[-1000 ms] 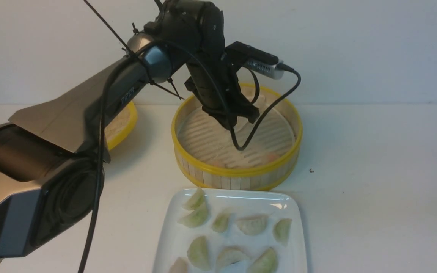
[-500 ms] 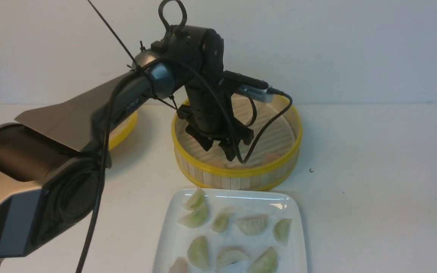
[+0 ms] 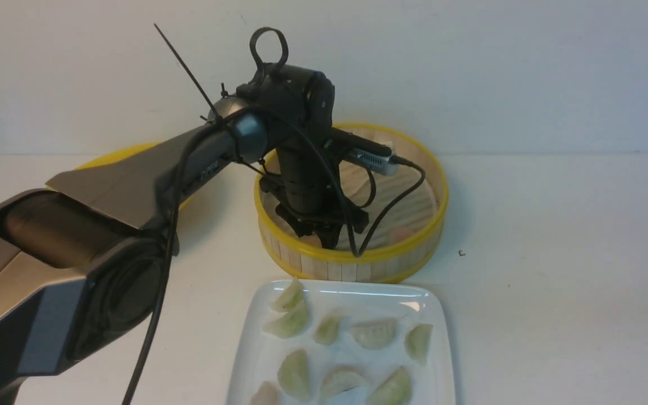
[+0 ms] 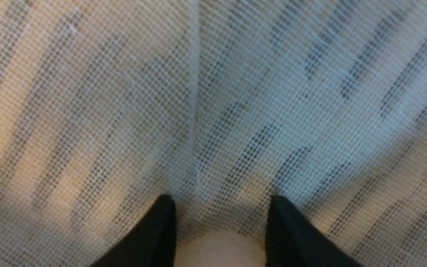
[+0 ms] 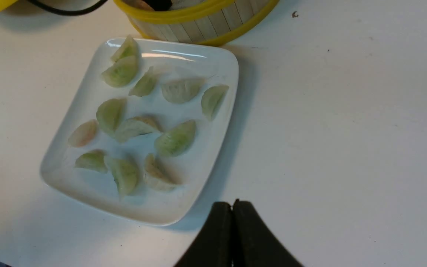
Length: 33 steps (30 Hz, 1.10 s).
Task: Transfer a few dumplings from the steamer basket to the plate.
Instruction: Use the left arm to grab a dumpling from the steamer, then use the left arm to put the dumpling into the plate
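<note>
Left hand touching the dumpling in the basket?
Cannot tell. Left wrist view: the dumpling sits between the fingers of the left hand, edges blurred, no plain gap or contact.

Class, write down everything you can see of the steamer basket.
The steamer basket is round and deep and looks like bamboo: vertical-slat wall, yellow top and bottom rims, slatted floor under a white mesh liner. It stands upright, lidless, on the table beyond the plate. The left hand reaches inside, straddling a pale dumpling.
</note>
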Tool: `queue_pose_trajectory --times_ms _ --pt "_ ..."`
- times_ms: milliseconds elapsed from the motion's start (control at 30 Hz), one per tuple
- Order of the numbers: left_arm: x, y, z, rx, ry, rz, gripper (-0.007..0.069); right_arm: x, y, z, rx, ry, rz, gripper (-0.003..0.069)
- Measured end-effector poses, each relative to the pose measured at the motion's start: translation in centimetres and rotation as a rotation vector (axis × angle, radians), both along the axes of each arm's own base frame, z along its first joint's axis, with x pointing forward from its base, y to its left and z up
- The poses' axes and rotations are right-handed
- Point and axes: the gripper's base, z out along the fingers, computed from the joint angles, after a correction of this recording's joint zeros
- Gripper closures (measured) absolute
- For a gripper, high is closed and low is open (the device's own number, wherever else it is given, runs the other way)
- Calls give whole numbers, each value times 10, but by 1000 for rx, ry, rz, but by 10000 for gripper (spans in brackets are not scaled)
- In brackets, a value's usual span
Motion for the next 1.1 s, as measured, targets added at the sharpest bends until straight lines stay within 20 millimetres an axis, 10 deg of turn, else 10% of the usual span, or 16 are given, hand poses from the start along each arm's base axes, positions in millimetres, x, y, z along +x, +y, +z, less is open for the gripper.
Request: queue_pose_trajectory --times_ms 333,733,1100 --pt "5 -3 19 -32 -58 0 358 0 0 0 15 5 -8 673" --pt "-33 16 127 -121 -206 0 358 0 1 0 21 6 -6 673" --pt "-110 54 96 -24 28 13 358 0 1 1 28 2 -5 673"
